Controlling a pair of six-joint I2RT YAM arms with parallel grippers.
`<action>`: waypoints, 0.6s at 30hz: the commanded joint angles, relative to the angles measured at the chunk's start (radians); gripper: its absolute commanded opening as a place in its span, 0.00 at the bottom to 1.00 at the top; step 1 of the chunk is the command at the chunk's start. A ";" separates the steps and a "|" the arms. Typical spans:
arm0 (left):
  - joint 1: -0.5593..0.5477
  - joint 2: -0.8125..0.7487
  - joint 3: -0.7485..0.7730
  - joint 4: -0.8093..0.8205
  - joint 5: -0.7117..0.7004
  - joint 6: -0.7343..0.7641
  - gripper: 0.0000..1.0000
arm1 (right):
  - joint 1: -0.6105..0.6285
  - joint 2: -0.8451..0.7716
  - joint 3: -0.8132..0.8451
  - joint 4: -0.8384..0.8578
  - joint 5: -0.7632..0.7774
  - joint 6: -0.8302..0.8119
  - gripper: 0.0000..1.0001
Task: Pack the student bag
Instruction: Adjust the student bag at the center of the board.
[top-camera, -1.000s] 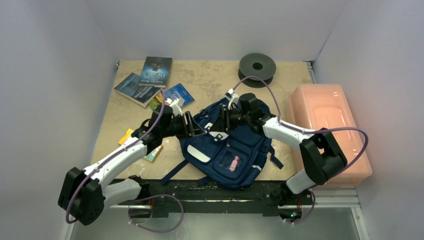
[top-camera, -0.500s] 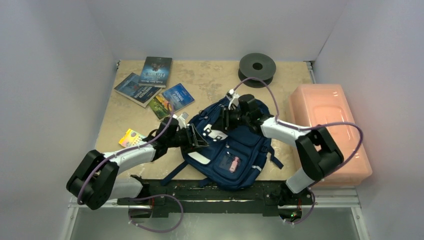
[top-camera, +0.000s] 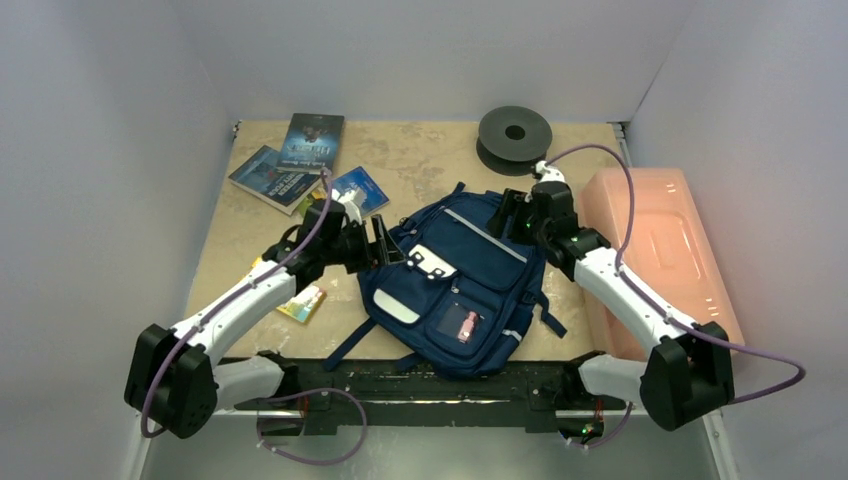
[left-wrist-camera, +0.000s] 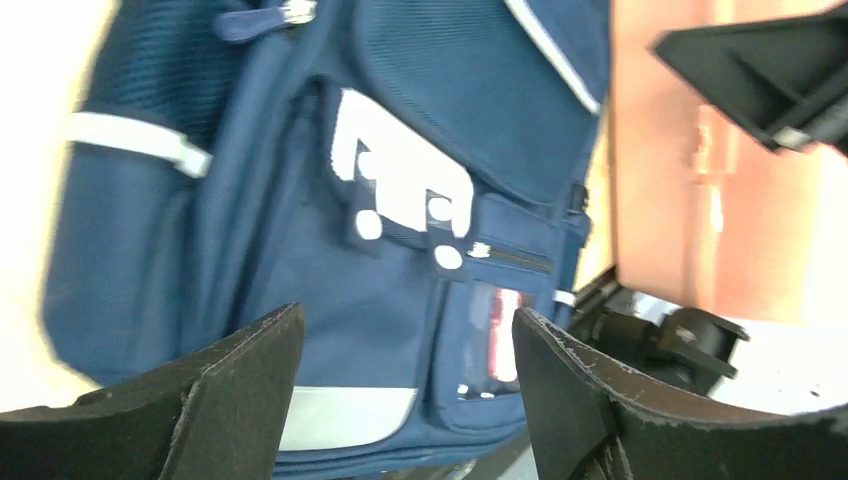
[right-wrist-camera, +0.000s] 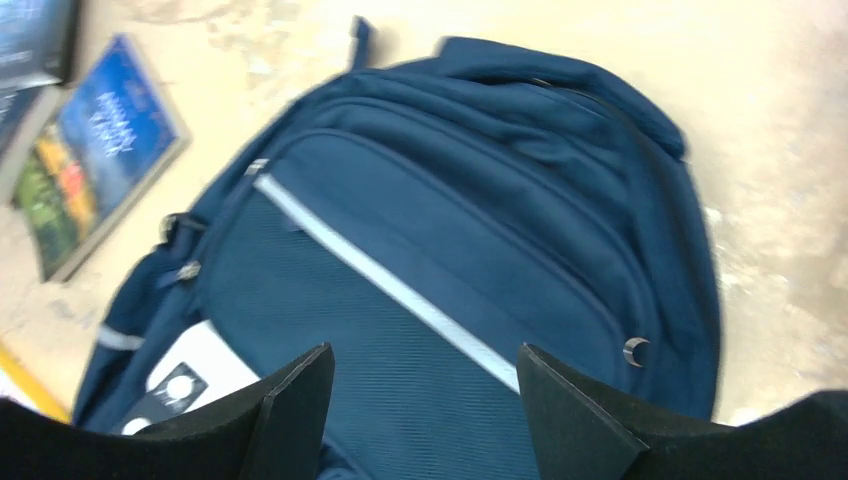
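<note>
The student bag (top-camera: 470, 285) lies seemingly zipped at mid-frame on the worktop (top-camera: 420, 165), your left tool (top-camera: 386, 244) and right tool (top-camera: 513, 206) both spread and empty beside it, so you're likely at the opening step: next, pinch a zip pull before the books (top-camera: 300, 160) at upper left go in.

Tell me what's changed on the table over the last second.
Only the right arm backed off the student bag: the right gripper swung out to its far right corner, and the left gripper stayed at its left edge. Both now stand open, holding nothing, and the bag's top lies flat and uncovered. The books, the black spool and the pink box have not moved.
</note>
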 joint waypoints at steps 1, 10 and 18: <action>-0.085 0.020 0.053 0.079 0.101 -0.094 0.75 | -0.069 0.021 -0.043 -0.020 -0.009 0.024 0.71; -0.254 0.230 0.030 0.181 -0.049 -0.329 0.74 | -0.072 0.160 -0.058 0.056 -0.026 -0.075 0.71; -0.114 0.437 0.130 -0.004 -0.134 -0.140 0.74 | 0.031 0.191 -0.220 0.131 -0.128 0.009 0.65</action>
